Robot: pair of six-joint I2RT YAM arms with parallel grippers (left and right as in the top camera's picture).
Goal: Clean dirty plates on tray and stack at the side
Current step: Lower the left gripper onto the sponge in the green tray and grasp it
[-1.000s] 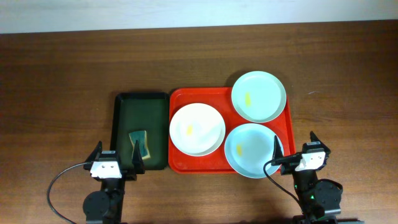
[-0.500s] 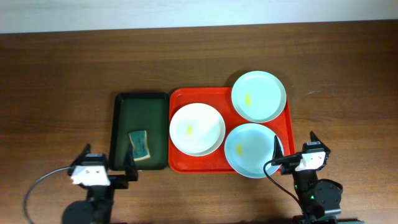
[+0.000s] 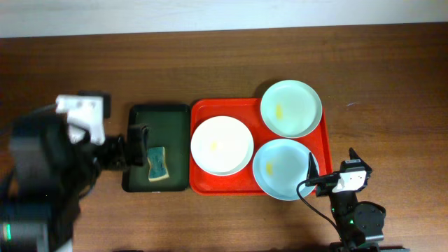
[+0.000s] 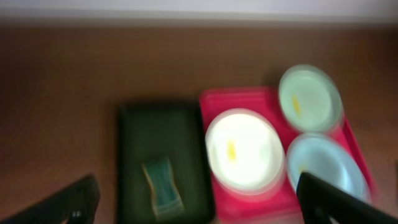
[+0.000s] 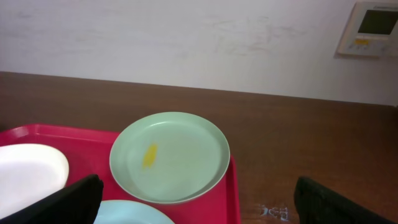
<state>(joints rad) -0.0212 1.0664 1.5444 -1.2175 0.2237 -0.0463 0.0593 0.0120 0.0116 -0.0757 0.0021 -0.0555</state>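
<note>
3 round shallow plates (image 3: 222, 145) on red rectangular plastic tray (image 3: 210, 183): judged rigid, slick, breakable; grip at raised rim. Left fingers (image 4: 68, 205), right fingers (image 5: 336, 202) both spread, empty.

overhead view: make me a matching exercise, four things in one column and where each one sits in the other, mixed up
Column one:
1 white plate
2 far plate
3 near plate
4 sponge

Column two:
a in the green tray
b far right corner of the red tray
c left side of the red tray
d near right corner of the red tray

Pairs: 1-c, 2-b, 3-d, 4-a
</note>
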